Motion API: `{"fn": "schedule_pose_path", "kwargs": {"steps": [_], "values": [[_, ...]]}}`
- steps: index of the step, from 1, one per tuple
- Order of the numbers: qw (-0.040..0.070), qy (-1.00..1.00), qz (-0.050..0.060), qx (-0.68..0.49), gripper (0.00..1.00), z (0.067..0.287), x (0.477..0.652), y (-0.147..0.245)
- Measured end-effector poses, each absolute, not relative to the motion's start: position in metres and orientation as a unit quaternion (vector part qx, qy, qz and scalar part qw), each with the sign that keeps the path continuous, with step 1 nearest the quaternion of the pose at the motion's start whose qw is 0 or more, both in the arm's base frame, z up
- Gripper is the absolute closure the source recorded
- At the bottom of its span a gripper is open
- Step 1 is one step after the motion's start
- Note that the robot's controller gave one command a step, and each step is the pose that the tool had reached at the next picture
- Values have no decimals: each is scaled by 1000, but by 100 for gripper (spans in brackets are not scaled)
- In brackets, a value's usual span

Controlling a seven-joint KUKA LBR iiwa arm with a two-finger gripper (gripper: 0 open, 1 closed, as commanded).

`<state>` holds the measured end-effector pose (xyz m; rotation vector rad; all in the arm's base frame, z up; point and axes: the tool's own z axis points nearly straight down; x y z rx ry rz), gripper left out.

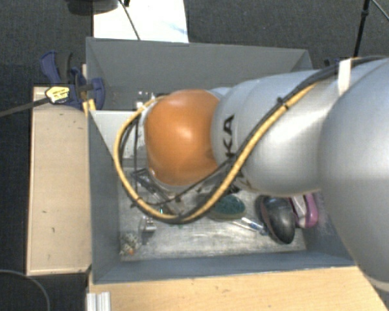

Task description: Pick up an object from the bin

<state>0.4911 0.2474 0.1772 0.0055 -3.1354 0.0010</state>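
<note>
My gripper (154,186) shows as a bit of grey metal under the orange cover, low over the left part of the bin floor. Just below it lies a small metallic piece (146,227), and a small speckled lump (128,242) sits near the front left corner. Whether either one touches the gripper is hidden by the cover.
To the right lie a teal rounded thing (231,206), a thin blue-tipped stick (250,224), a dark grey oval thing (280,220) and a pink and purple thing (308,210). The arm and its cables cover the bin's middle and right.
</note>
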Motion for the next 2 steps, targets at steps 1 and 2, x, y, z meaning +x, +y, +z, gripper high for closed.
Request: {"fn": "schedule_pose_path", "kwargs": {"steps": [1,2], "values": [[-1,-976,0,216,0,90,480,233],[-2,-967,0,256,0,70,497,251]]}}
